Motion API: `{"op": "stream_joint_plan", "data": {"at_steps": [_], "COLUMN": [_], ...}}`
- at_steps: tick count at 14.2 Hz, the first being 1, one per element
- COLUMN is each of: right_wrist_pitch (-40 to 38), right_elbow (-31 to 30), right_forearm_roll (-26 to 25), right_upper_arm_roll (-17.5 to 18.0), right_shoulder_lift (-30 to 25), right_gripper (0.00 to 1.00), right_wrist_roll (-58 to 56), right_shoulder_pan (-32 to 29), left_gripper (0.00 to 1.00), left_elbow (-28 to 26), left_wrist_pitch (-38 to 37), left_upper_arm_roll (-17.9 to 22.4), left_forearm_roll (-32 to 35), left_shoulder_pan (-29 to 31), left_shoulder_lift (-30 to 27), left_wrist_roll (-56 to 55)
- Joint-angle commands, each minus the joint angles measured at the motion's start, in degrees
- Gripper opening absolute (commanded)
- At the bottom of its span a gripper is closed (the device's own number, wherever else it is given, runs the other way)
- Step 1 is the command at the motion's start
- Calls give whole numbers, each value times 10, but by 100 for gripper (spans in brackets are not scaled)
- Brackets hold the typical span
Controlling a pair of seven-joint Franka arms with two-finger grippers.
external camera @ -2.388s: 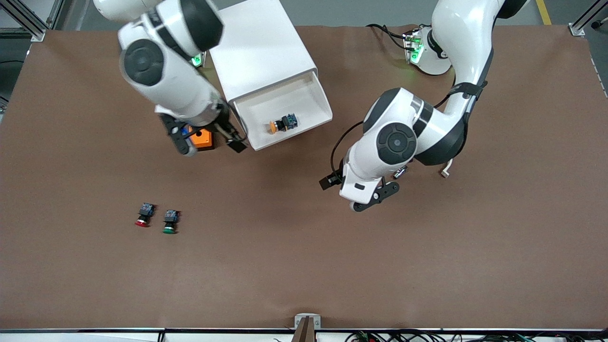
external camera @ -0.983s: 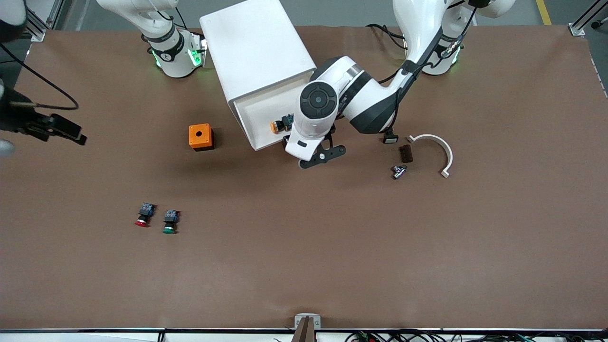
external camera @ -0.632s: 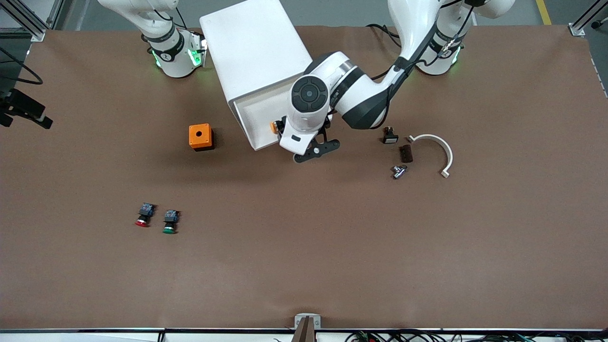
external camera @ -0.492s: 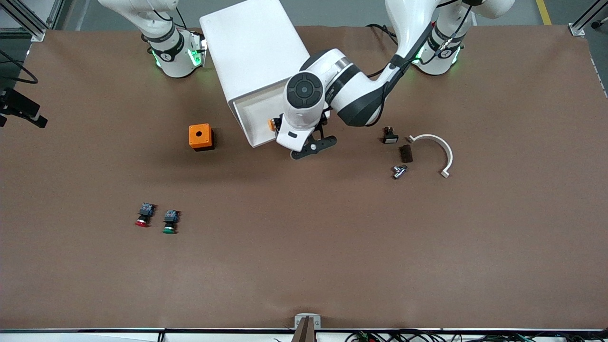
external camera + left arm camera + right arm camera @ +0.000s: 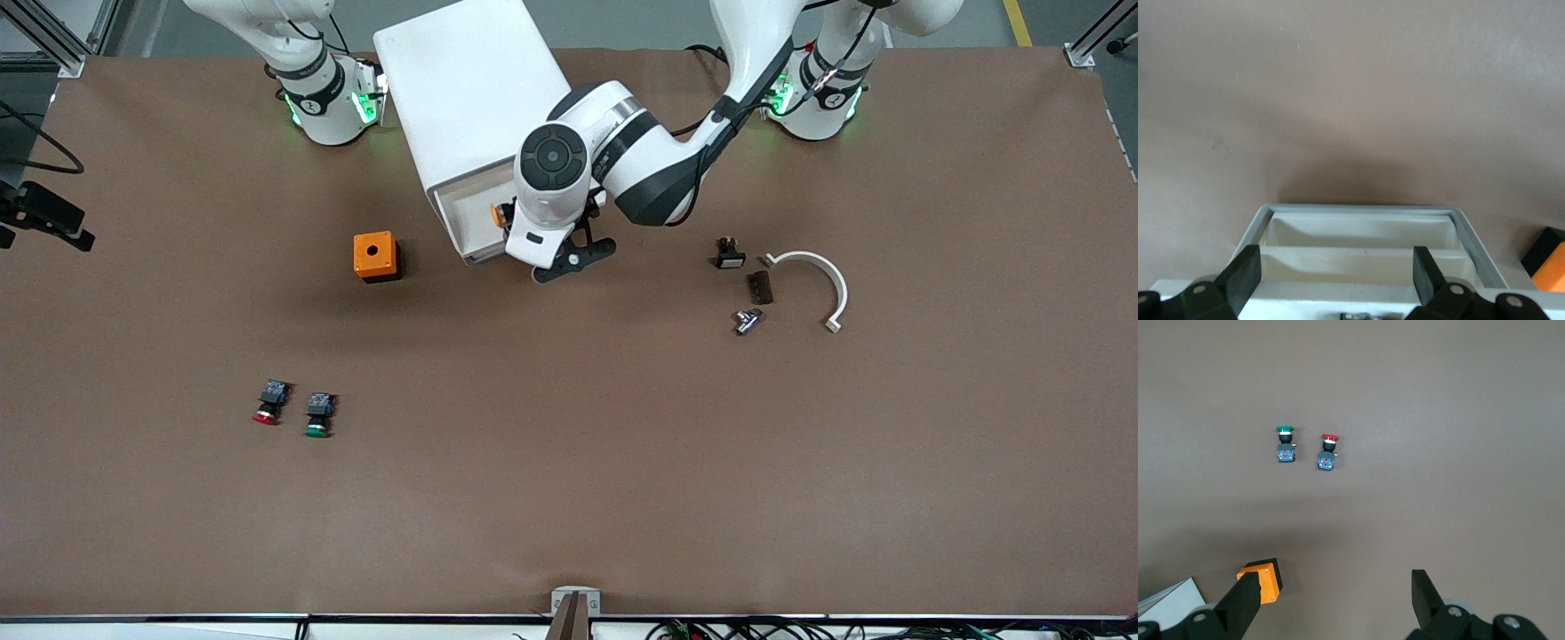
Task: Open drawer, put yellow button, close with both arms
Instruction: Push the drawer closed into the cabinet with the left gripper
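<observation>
With the yellow-capped push button (image 5: 500,214) already in the partly open top white plastic drawer (image 5: 468,216) just under your wide-open, empty left gripper (image 5: 1335,273), push its front squarely into the tall white cabinet (image 5: 471,93), while the right gripper (image 5: 1331,597), wide and empty, waits high off the table's end.

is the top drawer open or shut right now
Partly open: the drawer juts out from the cabinet, the yellow button showing inside. The left pincer is at its front.

I see the brown table (image 5: 569,462): white cabinet (image 5: 471,98) under my left gripper (image 5: 569,258), orange box (image 5: 374,256) beside it, red-capped switch (image 5: 268,402) and green-capped switch (image 5: 317,415) close together.
</observation>
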Motion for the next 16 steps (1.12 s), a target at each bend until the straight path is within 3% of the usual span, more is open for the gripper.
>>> {"op": "stream_joint_plan", "data": {"at_steps": [1, 16], "right_wrist_pitch": [4, 3], "right_elbow": [-1, 4], "right_forearm_roll": [-10, -4], "right_upper_arm_roll": [7, 7], "right_shoulder_lift": [3, 6], "right_gripper": [100, 100], "right_wrist_roll": [-10, -9], "right_shoulder_pan": [-5, -4], "left_gripper": [100, 100], "left_elbow": [-13, -18], "left_wrist_pitch": [6, 6], "left_upper_arm_roll": [2, 0], "left_forearm_roll": [-30, -151], "left_shoulder_pan": [-5, -38], "left_shoulder_lift": [-10, 5], "left_wrist_roll": [-12, -61]}}
